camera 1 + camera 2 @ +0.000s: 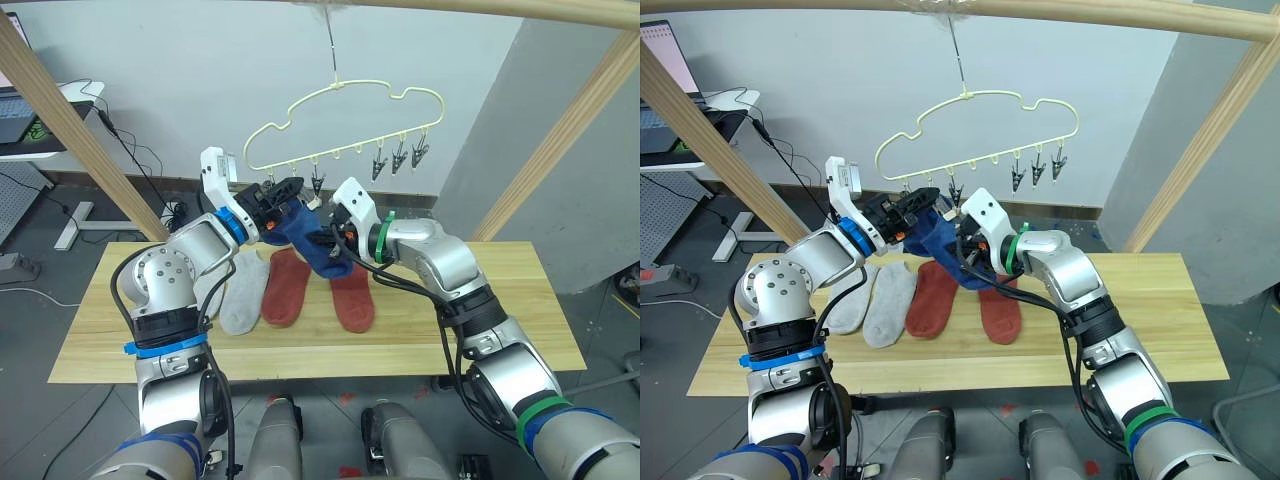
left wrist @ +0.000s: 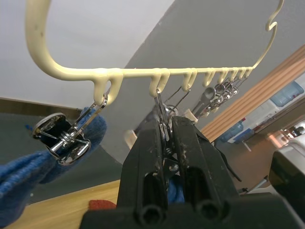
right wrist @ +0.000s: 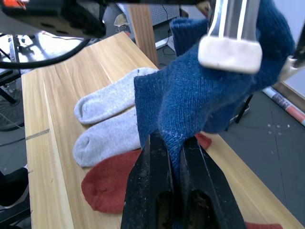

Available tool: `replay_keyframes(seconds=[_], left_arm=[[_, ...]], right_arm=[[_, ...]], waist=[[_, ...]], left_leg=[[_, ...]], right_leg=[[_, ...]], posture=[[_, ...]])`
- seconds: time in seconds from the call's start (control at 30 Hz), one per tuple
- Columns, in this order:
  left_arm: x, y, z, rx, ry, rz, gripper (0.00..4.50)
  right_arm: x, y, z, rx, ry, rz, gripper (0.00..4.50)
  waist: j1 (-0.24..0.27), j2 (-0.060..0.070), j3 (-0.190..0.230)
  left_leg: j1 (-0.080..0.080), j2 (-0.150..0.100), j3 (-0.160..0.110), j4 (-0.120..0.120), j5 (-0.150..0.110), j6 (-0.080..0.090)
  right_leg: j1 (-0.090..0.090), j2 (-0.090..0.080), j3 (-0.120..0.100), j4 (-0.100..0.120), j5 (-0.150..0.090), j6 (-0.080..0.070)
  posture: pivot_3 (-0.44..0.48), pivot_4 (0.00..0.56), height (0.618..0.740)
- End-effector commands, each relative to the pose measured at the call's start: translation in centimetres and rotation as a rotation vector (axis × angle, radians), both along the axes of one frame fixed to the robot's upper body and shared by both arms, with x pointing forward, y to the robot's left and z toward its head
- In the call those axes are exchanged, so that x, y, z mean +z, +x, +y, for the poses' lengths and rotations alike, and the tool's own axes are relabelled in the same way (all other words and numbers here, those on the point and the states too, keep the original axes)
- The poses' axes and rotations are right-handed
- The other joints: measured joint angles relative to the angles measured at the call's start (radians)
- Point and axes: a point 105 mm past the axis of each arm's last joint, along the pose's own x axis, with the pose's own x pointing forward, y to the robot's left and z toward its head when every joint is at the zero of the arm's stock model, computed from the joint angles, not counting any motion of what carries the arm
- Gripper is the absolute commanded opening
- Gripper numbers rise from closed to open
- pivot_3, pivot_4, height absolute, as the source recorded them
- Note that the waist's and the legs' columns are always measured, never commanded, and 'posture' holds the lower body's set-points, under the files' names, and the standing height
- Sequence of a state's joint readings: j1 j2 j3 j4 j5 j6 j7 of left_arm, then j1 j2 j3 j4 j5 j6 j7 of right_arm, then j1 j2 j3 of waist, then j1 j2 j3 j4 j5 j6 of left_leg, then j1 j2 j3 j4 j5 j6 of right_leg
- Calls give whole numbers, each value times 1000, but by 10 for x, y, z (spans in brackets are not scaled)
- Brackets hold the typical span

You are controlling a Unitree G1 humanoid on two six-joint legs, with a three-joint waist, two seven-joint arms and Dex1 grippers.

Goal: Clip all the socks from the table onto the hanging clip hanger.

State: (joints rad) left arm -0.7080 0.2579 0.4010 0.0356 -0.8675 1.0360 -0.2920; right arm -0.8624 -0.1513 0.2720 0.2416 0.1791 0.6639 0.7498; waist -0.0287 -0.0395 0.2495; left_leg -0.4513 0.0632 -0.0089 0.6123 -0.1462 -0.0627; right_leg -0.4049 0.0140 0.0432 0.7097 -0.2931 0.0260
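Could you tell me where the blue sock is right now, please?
In the left eye view, the blue sock hangs above the table, between the left hand and right hand, just under the clip hanger.

I see blue socks (image 1: 305, 235) hanging mid-frame under the pale-yellow clip hanger (image 1: 345, 125); two grey socks (image 1: 235, 290) and two rust-red socks (image 1: 288, 288) lie flat on the plank table (image 1: 500, 320).

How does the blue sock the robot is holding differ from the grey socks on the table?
The blue sock is dark blue, lifted off the table and bunched, pinched by the right end effector. The grey socks are pale, lying flat side by side on the table, untouched. All are short ankle socks.
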Motion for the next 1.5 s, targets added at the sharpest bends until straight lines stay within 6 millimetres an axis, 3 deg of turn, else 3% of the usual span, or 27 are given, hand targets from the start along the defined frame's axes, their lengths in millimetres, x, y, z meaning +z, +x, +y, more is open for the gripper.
replay_keyframes(seconds=[0.03, 0.4, 0.43, 0.47, 0.53, 0.7, 0.9, 1.1, 1.23, 1.43, 1.5], left_arm=[[12, -5, -2, -11, 12, -71, 352], [13, -10, 3, -8, 14, -80, 3699], [13, -12, 5, -6, 26, -85, 4262], [12, -14, 7, -3, 44, -86, 4386], [9, -18, 10, 3, 71, -86, 4500], [0, -22, 12, 23, 106, -77, 4500], [-4, -24, 10, 26, 127, -83, 4500], [-11, -30, 9, 57, 279, -145, 4500], [-12, -30, 4, 82, 383, -242, 4500], [-12, -28, -16, 81, 463, -383, 4500], [-8, -30, -24, 68, 463, -436, 4114]], right_arm=[[16, 1, 3, 14, 36, -47, 1], [14, -2, 10, 6, 90, -14, 0], [15, -4, 12, 14, 113, 4, 416], [17, -8, 15, 27, 144, 33, 522], [19, -13, 20, 43, 177, 68, 882], [11, -24, 19, 47, 178, 109, 2536], [-4, -28, -11, -26, 142, 115, 4483], [-10, -40, -57, -93, 81, 47, 4483], [8, -56, -81, -94, 141, -39, 4483], [28, -71, -94, -91, 232, -110, 4483], [34, -73, -96, -91, 245, -126, 4500]], waist=[[0, 0, 0], [0, 0, 0], [0, 0, 0], [0, 0, 0], [0, 0, 0], [2, 0, 0], [15, 0, 0], [22, 0, 0], [23, 0, 0], [23, 0, 0], [23, 0, 0]], left_leg=[[0, 0, 0, 0, 0, 0], [0, 0, 0, -1, 0, 0], [0, 0, 0, -1, 0, 0], [0, 0, 0, -1, 0, 0], [0, 0, 0, -1, 0, 0], [0, 0, -1, -2, 0, 0], [-1, 0, 0, -2, 0, 0], [-1, 0, 0, -3, 0, 0], [-1, 0, 1, -3, 0, 0], [-1, 0, 2, -3, 0, 0], [-1, 0, 3, -3, 0, 0]], right_leg=[[0, 0, 0, 0, 0, 0], [0, 0, 0, -1, 0, 0], [0, 0, 0, -1, 0, 0], [0, 0, 0, -1, 0, 0], [0, 0, 0, -1, 0, 0], [0, 0, -1, -2, 0, 0], [0, -1, -1, -3, 0, 0], [0, -1, 0, -5, 0, 0], [0, 0, 0, -6, 0, 0], [1, 0, 1, -9, 0, 0], [1, 0, 2, -10, 0, 0]], posture=[[36, 205, 740], [47, 195, 740], [51, 192, 740], [51, 192, 740], [60, 188, 740], [63, 178, 740], [57, 171, 740], [45, 168, 740], [38, 172, 740], [25, 175, 740], [21, 176, 740]])
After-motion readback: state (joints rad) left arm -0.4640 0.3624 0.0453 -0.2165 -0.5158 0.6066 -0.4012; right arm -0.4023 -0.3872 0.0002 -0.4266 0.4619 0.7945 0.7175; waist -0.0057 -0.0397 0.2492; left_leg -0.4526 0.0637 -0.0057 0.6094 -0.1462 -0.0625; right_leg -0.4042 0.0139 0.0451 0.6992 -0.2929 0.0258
